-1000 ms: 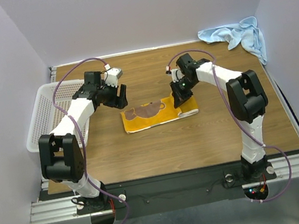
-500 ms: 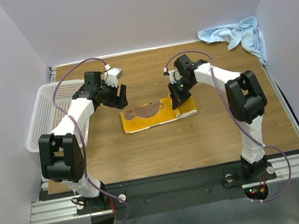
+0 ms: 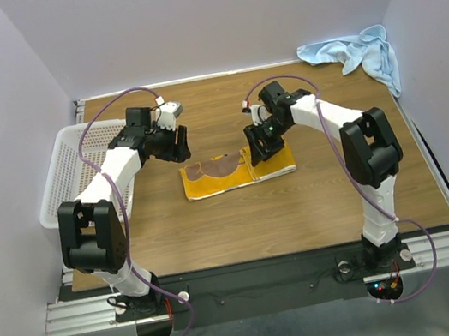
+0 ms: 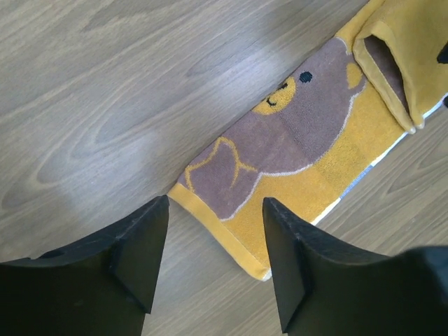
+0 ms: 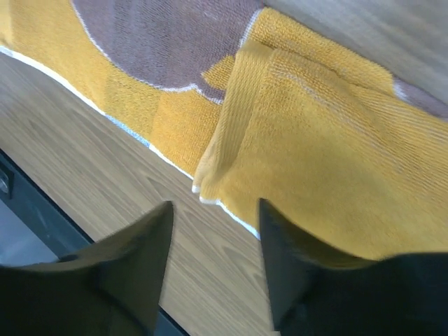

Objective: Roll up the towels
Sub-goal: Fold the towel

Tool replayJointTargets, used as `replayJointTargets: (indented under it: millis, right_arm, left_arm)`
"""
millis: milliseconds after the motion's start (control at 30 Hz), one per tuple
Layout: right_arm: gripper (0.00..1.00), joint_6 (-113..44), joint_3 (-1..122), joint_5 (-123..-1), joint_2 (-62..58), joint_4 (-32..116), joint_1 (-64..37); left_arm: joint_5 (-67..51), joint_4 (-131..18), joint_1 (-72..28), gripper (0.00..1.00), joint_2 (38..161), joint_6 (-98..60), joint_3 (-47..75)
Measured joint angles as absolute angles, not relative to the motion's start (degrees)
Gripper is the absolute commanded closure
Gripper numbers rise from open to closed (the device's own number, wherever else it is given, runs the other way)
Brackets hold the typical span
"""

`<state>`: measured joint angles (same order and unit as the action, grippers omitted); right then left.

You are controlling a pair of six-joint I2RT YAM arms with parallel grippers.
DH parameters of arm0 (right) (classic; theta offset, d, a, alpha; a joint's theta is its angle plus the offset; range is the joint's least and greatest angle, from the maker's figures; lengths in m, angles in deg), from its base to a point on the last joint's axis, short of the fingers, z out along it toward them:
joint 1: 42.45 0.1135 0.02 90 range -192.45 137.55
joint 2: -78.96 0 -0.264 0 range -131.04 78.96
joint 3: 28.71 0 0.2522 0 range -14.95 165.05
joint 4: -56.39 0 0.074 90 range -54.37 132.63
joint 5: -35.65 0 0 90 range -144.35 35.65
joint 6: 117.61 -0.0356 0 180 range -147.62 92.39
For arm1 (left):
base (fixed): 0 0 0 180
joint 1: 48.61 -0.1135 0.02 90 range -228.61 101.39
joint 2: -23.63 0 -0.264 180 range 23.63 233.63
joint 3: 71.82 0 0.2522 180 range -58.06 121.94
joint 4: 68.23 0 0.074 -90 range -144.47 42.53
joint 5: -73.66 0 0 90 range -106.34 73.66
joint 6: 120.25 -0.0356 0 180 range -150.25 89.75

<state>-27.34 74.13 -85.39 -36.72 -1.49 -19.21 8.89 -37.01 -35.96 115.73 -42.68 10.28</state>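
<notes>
1. Fingers [image 4: 140,252] of the left gripper [image 4: 215,203] are spread apart over the near-left end of the yellow towel [image 3: 222,179].
2. On the right gripper [image 5: 215,206] they are also parted, over that towel's folded-over right end.
3. This towel lies mid-table [image 3: 301,207], between the arms.
4. Well apart, the blue towel [image 3: 357,53] sits bunched at the far right corner.

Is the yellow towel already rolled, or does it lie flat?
Only started: the yellow towel has one end doubled over onto itself; the rest lies flat.
</notes>
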Motion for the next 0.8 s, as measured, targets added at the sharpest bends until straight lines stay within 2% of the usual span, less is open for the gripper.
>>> replayJointTargets:
  millis: [67, 100, 233, 433, 600, 800]
  right_arm:
    - [0.60, -27.2, 74.3, -84.7, -35.5, -1.5, -19.6]
    - [0.68, -27.1, 74.5, -84.5, -35.1, -1.5, -20.0]
    - [0.79, -26.3, 76.3, -82.7, -34.9, -1.3, -23.2]
    - [0.79, -25.0, 76.1, -78.2, -36.2, -1.0, -25.8]
    - [0.80, -24.2, 70.6, -77.5, -37.0, -0.1, -25.2]
    - [0.79, -24.3, 63.9, -82.2, -35.7, 1.4, -25.1]
  left_arm:
    - [8.7, -36.9, -35.8, 0.45, 115.7, -42.1, 10.2]
    - [8.1, -36.7, -35.5, 0.50, 115.7, -41.7, 10.2]
    - [6.5, -35.9, -33.5, 0.59, 115.8, -41.2, 10.0]
    - [2.6, -34.0, -28.8, 0.62, 119.1, -40.6, 9.8]
    - [0.4, -30.5, -28.1, 0.65, 126.9, -40.4, 10.6]
    - [-0.8, -27.6, -28.4, 0.65, 135.0, -40.4, 19.5]
